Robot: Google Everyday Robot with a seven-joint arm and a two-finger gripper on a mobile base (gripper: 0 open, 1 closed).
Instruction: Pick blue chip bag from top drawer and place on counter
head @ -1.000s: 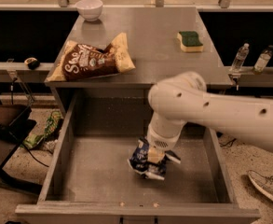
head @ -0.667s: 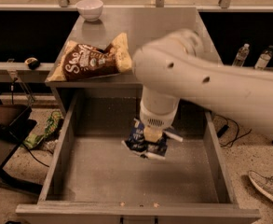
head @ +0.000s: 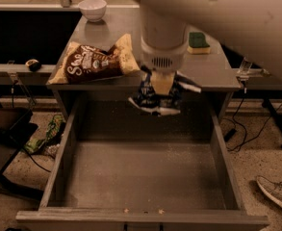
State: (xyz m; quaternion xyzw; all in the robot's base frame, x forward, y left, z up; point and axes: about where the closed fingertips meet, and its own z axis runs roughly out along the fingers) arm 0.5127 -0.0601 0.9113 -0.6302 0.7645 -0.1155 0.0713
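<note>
My gripper [head: 162,88] hangs from the big white arm that fills the upper right of the camera view. It is shut on the blue chip bag [head: 147,101], a crinkled navy bag with white ends, and holds it in the air. The bag is above the back of the open top drawer [head: 140,174], level with the front edge of the counter [head: 203,69]. The drawer's speckled bottom is bare.
A brown-and-tan chip bag [head: 95,60] lies at the counter's front left. A white bowl [head: 92,8] sits at its back left, a green sponge [head: 198,42] at the right. Cables, a green object [head: 46,136] and a shoe [head: 277,191] lie on the floor.
The gripper has lifted the blue chip bag off the drawer bottom and moved it up and back toward the counter's front edge. The arm now fills more of the view.
</note>
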